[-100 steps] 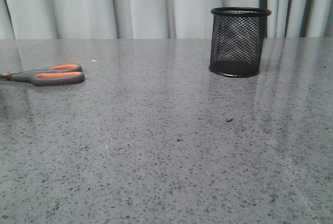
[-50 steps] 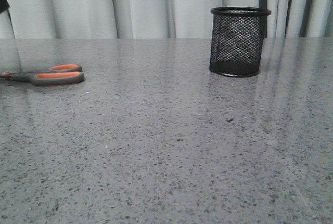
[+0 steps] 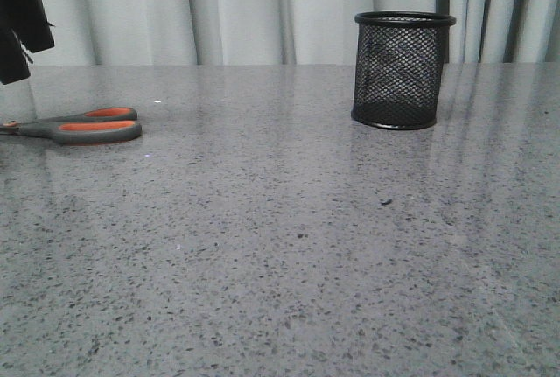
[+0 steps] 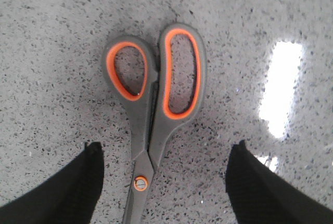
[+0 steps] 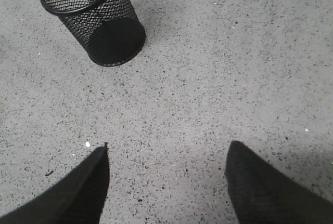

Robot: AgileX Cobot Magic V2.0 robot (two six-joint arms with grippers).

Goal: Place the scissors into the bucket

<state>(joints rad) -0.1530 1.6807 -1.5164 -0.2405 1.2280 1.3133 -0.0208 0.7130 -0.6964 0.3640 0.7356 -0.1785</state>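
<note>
Scissors [image 3: 77, 127] laid flat on speckled grey worktop [image 3: 289, 237] at far left, blades closed, handles pointed toward centre. Bucket [image 3: 401, 69] stood upright well apart, toward right rear, near curtain [image 3: 236, 10]. Left gripper [image 4: 162, 182] held above scissors, jaws spread wide either side of pivot, nothing touched. Right gripper [image 5: 167, 182] held over bare worktop near bucket, jaws likewise apart, nothing gripped.
</note>
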